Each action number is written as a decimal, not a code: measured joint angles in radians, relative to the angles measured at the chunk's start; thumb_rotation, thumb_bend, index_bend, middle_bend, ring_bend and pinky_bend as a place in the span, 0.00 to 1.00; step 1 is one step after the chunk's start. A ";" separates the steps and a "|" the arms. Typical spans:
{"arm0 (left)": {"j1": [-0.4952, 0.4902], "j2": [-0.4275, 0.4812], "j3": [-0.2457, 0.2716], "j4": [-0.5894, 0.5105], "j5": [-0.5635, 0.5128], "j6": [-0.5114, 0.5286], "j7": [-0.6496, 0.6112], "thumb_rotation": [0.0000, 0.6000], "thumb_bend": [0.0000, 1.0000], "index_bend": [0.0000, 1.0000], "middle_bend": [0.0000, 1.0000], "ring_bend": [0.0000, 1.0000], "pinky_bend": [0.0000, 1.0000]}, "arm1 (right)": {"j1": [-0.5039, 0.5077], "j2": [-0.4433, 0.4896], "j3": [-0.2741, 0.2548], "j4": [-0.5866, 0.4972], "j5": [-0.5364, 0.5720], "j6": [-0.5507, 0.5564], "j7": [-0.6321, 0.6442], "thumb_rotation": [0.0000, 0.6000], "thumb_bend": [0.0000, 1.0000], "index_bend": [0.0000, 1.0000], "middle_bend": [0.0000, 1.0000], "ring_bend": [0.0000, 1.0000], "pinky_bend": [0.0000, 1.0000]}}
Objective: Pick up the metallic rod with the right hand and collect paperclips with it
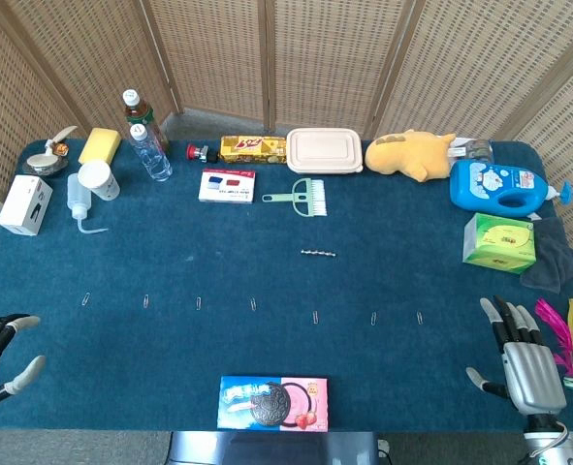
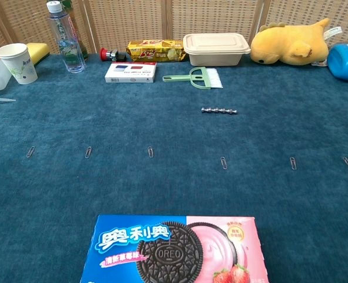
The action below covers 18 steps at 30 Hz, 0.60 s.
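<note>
Rod pickup not yet begun. Our right hand (image 1: 528,363) rests at the near right table edge, fingers spread, holding nothing; left hand (image 1: 0,349) likewise apart and empty at the near left corner. We take both as parked clear of the work area. Outward from the right hand: paperclips (image 2: 223,162) lie singly in a spaced row across the blue table (image 1: 170,242), well apart from one another, presumably to be swept one at a time. Beyond that row, untouched, lies the metallic rod (image 2: 219,110): short, silvery, beaded along its length, flat, just nearer than the green brush (image 2: 198,76).
</note>
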 measured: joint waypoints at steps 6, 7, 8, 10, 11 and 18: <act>0.002 -0.001 0.002 0.003 0.003 0.001 0.000 0.00 0.24 0.22 0.21 0.17 0.04 | 0.001 -0.004 0.001 0.004 -0.006 -0.002 0.009 1.00 0.21 0.00 0.00 0.00 0.00; 0.003 -0.001 0.002 0.003 0.004 0.004 -0.001 0.00 0.24 0.21 0.21 0.17 0.04 | 0.002 -0.004 0.001 0.004 -0.007 -0.004 0.012 1.00 0.21 0.00 0.00 0.00 0.00; 0.005 -0.001 0.002 0.003 0.006 0.007 -0.002 0.00 0.24 0.21 0.21 0.17 0.04 | 0.003 -0.003 0.000 0.004 -0.011 -0.005 0.015 1.00 0.21 0.00 0.00 0.00 0.00; 0.010 -0.001 0.002 0.005 0.010 0.018 -0.006 0.00 0.24 0.21 0.21 0.17 0.04 | 0.004 -0.003 0.001 0.006 -0.015 -0.005 0.022 1.00 0.21 0.00 0.00 0.00 0.00; 0.012 -0.002 0.002 0.007 0.012 0.022 -0.009 0.00 0.24 0.21 0.21 0.17 0.04 | 0.005 -0.004 0.003 0.007 -0.017 -0.005 0.027 1.00 0.21 0.00 0.00 0.00 0.00; 0.005 0.000 -0.007 0.010 0.015 0.020 -0.014 0.00 0.24 0.21 0.21 0.17 0.04 | 0.013 -0.005 0.011 0.003 -0.027 -0.006 0.070 1.00 0.21 0.00 0.00 0.00 0.00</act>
